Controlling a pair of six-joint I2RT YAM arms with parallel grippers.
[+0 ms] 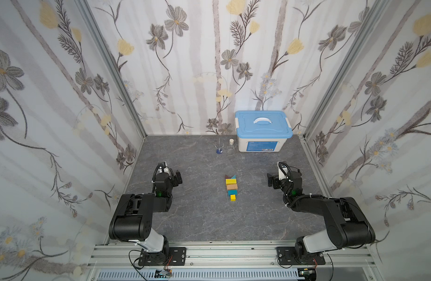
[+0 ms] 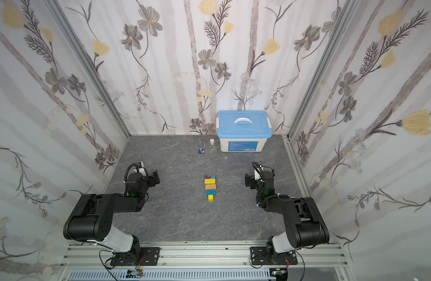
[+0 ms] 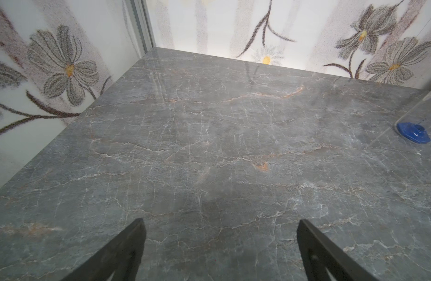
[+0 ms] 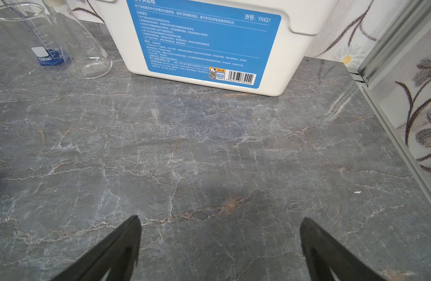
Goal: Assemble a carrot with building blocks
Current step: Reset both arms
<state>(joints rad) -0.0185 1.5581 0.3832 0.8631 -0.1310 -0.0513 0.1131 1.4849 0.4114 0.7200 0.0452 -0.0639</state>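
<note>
Grey marbled tabletop (image 1: 197, 219) separates both my arms from the carrot (image 1: 231, 187), which lies flat between them and touches neither. My left gripper (image 3: 220, 222) is spread wide over bare stone with nothing between its jaws. My right gripper (image 4: 220, 220) is spread just as wide and is equally empty.

Both point ahead at the back wall, so the carrot is off to the side of each: right of the left gripper, left of the right one. Its long axis runs parallel to the way the grippers point. The maroon wedge (image 1: 227, 176) and teal wedge (image 1: 233, 176) are about level with the grippers. Behind them come the yellow brick (image 1: 231, 181), tan brick (image 1: 231, 186) and teal brick (image 1: 232, 192), with the yellow cube (image 1: 232, 197) trailing furthest back.

In both top views the right gripper looks the nearer, and a sliver of teal shows at the edge of its wrist view. All six blocks appear to sit in order, so I judge the build done. Any last nudge would need a sideways swing inward, best from the right arm.
</note>
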